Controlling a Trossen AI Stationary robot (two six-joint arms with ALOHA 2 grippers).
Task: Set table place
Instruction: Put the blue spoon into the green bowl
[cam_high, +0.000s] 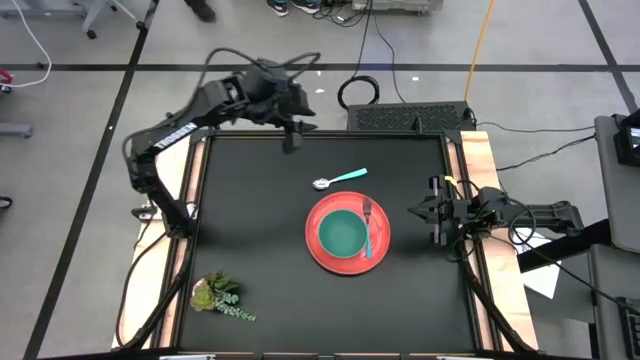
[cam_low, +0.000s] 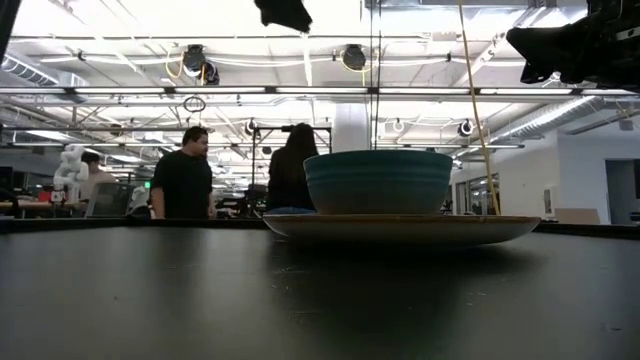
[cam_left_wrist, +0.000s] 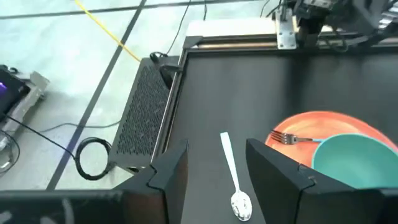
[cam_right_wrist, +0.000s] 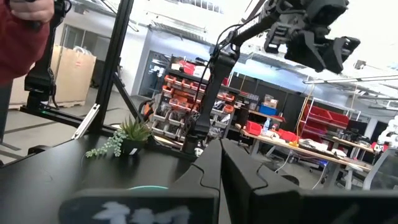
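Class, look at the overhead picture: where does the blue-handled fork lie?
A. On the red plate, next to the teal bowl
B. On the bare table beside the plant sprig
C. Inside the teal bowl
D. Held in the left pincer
A: the fork rests on the red plate, just beside the teal bowl.
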